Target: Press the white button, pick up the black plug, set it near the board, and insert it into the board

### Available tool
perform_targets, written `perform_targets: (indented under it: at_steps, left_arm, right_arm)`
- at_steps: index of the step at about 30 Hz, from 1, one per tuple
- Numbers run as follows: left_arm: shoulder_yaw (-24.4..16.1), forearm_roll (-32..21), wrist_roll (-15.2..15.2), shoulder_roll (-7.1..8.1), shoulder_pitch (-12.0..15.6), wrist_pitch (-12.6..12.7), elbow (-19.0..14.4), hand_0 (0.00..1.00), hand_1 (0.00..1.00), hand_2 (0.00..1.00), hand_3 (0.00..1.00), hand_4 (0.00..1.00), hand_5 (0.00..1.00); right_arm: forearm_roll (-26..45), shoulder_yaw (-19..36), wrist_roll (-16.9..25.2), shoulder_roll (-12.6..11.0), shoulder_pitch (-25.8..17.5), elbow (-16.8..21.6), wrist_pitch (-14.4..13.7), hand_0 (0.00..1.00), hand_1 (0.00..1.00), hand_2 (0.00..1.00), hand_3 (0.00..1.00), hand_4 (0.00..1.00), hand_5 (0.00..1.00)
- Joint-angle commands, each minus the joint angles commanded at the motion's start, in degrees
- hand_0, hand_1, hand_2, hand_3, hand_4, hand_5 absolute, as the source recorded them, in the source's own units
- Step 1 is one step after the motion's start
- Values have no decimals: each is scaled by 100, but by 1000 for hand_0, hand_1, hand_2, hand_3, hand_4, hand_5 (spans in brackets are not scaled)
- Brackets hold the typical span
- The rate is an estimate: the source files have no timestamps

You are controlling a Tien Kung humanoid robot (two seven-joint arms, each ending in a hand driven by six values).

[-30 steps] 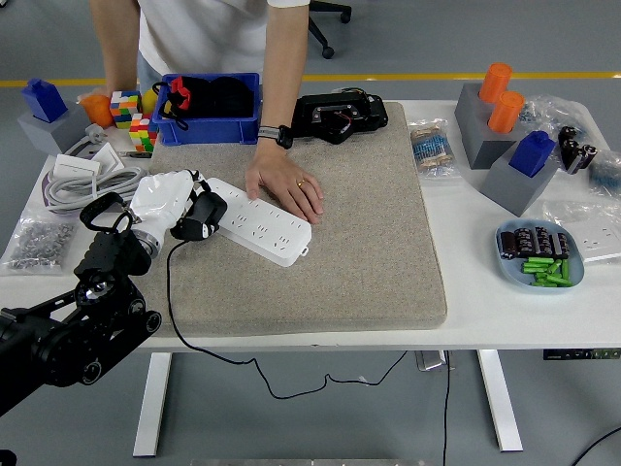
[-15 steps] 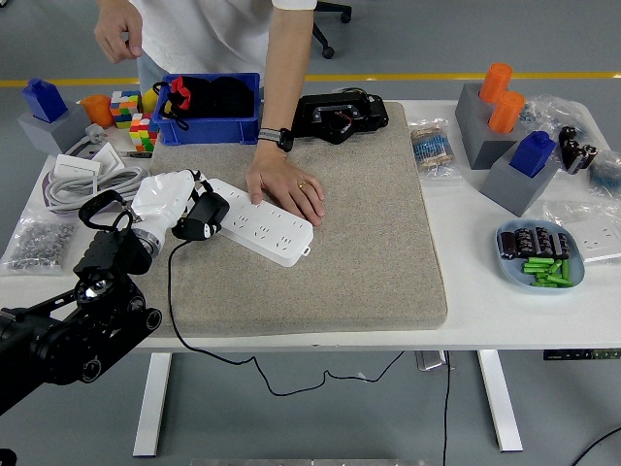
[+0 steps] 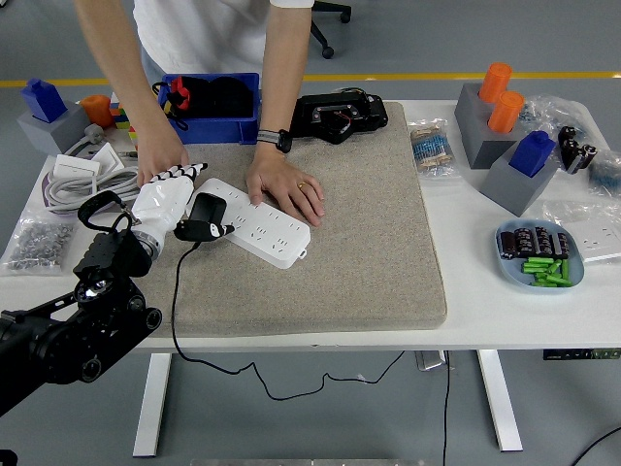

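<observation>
From the head camera, the robot's left hand (image 3: 167, 202), white-shelled with dark-banded fingers, sat at the left end of the long white plastic power strip (image 3: 258, 222), which lay slantwise on the coarse beige mat (image 3: 369, 233). The blocky black plug (image 3: 203, 216) rested against that end of the strip, its black cord (image 3: 176, 291) trailing off the mat's near edge and under the table. The fingers looked loosely spread beside the plug; whether they actually had hold of it, I could not tell. A person leaned in from the far side: one hand (image 3: 287, 186) pressed flat on the strip to steady it, the other hand (image 3: 161, 159) reached down onto the back of the robot's hand. The right arm was nowhere in the shot. The risk, by my reading: the plug looked tilted against the strip rather than square over a socket, so a push now could jam the pins or skid the strip sideways. The crowding hands could also nudge the plug off line, and the cord might drag it back.
</observation>
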Motion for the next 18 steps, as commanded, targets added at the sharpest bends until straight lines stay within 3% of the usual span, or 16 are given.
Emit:
perform_targets:
  at_steps: [2,3,8,9,14,18]
  left_arm:
    - [-6,0,-25,3,0,31,-19,945,998,998,998,998,558]
    - [-11,2,-43,3,0,48,-32,958,998,998,998,998,624]
    - [-73,69,-213,11,34,134,-180,958,998,998,998,998,624]
    - [-72,78,-291,23,44,172,-234,998,998,998,998,998,824]
    - [-42,37,-770,151,157,371,-474,998,998,998,998,998,824]
    - [19,5,-1198,358,330,469,-544,998,998,969,942,998,833]
  right_arm:
    - [-1,6,0,3,2,-3,-1,702,620,627,596,632,343]
    - [-1,8,0,3,2,-4,-1,702,620,626,596,632,343]
    - [2,8,0,4,2,-3,0,702,620,626,596,632,343]
    - [4,3,-1,4,4,-4,1,702,620,627,596,632,343]
    - [-2,15,2,7,13,1,1,702,620,627,596,632,343]
    - [-7,35,4,4,10,-3,1,701,621,626,596,633,343]
